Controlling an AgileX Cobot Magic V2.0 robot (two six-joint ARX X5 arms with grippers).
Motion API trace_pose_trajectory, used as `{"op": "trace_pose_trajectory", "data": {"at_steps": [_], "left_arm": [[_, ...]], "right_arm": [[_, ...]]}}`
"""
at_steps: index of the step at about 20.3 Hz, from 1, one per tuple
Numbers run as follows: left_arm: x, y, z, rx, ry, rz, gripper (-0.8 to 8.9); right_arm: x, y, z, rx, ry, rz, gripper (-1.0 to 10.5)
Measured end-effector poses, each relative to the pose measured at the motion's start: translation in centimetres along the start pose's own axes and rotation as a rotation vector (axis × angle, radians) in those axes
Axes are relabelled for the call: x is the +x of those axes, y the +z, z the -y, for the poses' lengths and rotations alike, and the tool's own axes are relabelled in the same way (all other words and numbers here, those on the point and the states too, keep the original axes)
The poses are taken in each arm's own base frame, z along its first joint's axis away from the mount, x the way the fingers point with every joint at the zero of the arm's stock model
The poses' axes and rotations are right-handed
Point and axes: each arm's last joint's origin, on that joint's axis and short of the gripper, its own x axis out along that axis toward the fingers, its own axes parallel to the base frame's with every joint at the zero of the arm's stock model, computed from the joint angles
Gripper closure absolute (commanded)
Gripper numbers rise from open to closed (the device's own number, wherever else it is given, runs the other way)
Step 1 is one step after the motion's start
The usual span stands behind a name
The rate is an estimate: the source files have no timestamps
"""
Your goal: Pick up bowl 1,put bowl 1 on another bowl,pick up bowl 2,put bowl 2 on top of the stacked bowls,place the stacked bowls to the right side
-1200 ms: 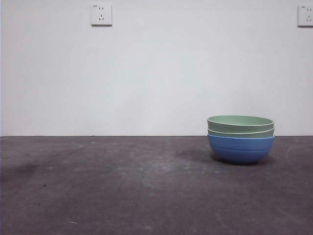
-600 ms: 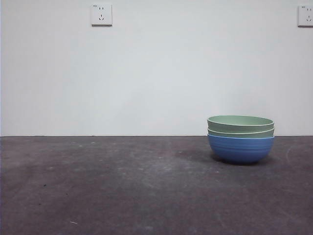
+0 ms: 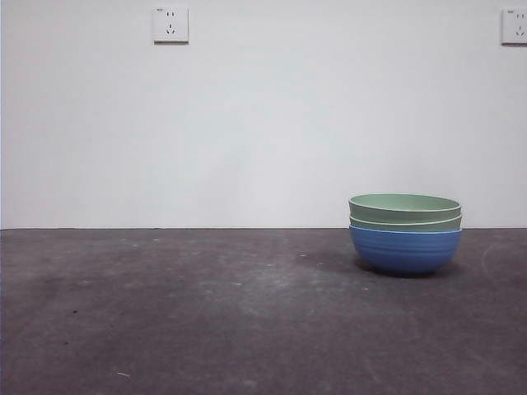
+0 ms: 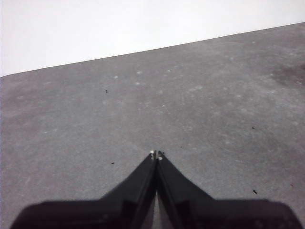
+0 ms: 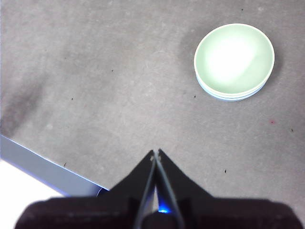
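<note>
Claws first: the right claw point(image 5: 156, 151) has its tips pressed together and grips nothing, held high above the grey worktop point(image 5: 95, 95), well apart from the stacked bowls point(image 5: 234, 62). The left claw point(image 4: 156, 154) is likewise pressed together over bare worktop. In the front view the stacked bowls point(image 3: 405, 233) stand right of centre: the blue bowl point(image 3: 405, 249) lowest, two pale green bowls nested within.

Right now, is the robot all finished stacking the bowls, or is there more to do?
It looks finished. The two green bowls sit nested inside the blue bowl, and the whole stack stands on the right side of the table. Nothing is in hand: the left claw and the right claw are both shut, empty and away from the bowls. Nothing seems left to do.
</note>
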Motion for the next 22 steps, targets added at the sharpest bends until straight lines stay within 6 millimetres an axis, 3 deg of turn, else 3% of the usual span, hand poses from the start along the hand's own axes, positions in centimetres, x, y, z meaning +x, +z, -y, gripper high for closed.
{"op": "trace_pose_trajectory", "data": {"at_steps": [13, 16, 19, 22], "left_arm": [[0.0, 0.0, 0.0, -0.001, 0.000, 0.000, 8.17], [0.0, 0.0, 0.0, -0.001, 0.000, 0.000, 8.17], [0.0, 0.0, 0.0, -0.001, 0.000, 0.000, 8.17], [0.0, 0.0, 0.0, -0.002, 0.000, 0.000, 8.17]], "right_arm": [[-0.6, -0.2, 0.4, 0.016, -0.020, 0.021, 9.5], [-3.4, -1.7, 1.0, 0.045, -0.078, 0.118, 9.4], [-6.4, -3.8, 0.7, 0.031, -0.127, 0.343, 9.4], [-6.5, -6.4, 1.0, 0.019, -0.189, 0.532, 9.5]]}}
